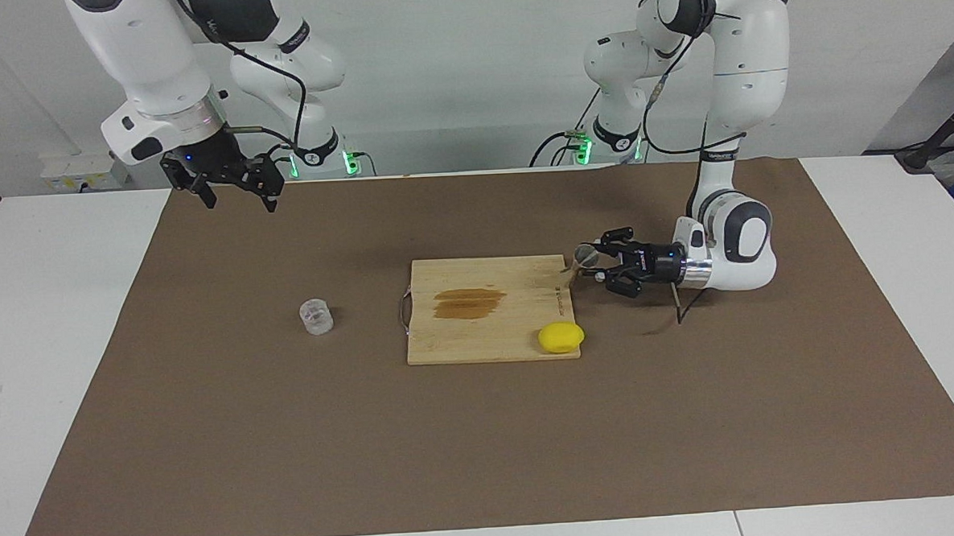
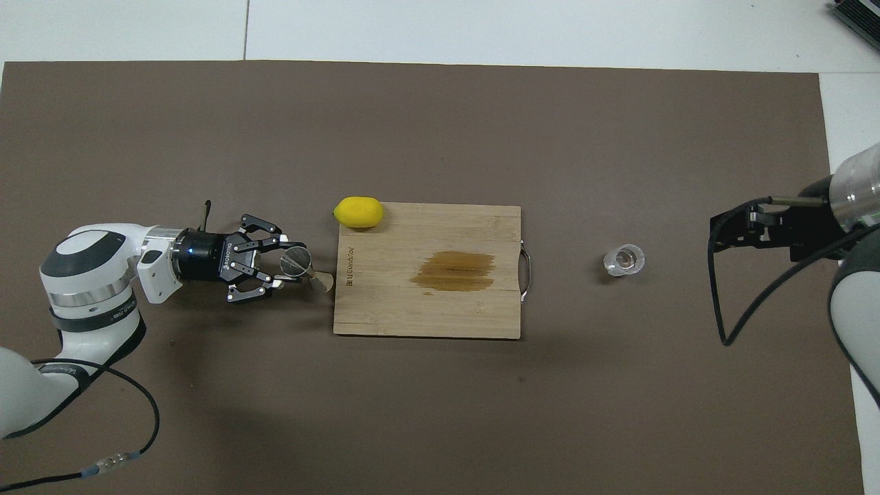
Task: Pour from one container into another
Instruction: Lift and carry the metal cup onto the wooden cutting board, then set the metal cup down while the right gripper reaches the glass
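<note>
The clear glass tumbler (image 1: 316, 317) stands upright on the brown mat, toward the right arm's end of the table; it also shows in the overhead view (image 2: 624, 260). The metal jigger (image 1: 578, 265) is tilted at the cutting board's edge toward the left arm's end, its upper cone leaning toward my left gripper (image 1: 599, 263). That gripper comes in low and level, with a finger on either side of the upper cone (image 2: 298, 262). My right gripper (image 1: 239, 196) waits open and empty, raised over the mat at the right arm's end.
A wooden cutting board (image 1: 480, 340) with a brown wet stain (image 1: 469, 303) lies mid-table between jigger and glass. A yellow lemon (image 1: 561, 337) sits at the board's corner, beside the jigger and farther from the robots.
</note>
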`<control>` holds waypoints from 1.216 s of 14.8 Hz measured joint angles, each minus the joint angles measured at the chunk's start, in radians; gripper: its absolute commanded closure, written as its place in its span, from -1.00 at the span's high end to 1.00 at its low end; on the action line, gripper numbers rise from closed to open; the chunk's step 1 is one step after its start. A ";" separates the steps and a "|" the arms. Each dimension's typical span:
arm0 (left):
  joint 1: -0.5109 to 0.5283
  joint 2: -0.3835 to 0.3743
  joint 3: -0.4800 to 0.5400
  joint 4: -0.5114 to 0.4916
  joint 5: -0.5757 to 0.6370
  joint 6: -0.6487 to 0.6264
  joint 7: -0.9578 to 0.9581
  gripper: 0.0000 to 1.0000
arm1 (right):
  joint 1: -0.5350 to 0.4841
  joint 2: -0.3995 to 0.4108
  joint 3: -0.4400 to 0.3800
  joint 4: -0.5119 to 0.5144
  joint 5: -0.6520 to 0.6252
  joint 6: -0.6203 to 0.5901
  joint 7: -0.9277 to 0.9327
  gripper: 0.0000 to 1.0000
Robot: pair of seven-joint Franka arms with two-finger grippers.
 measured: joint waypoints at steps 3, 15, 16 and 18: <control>-0.043 -0.005 0.000 -0.022 -0.043 0.013 -0.017 -0.59 | -0.010 0.000 -0.001 0.000 0.000 0.000 0.000 0.99; -0.292 -0.017 0.000 -0.046 -0.375 0.186 0.084 -0.58 | -0.128 0.019 -0.004 -0.091 0.198 0.108 0.611 1.00; -0.312 -0.018 -0.001 -0.044 -0.397 0.209 0.122 -0.58 | -0.139 0.024 -0.005 -0.112 0.231 0.135 0.680 1.00; -0.351 -0.018 0.000 -0.044 -0.439 0.246 0.188 -0.58 | -0.150 0.032 -0.005 -0.156 0.295 0.193 0.800 1.00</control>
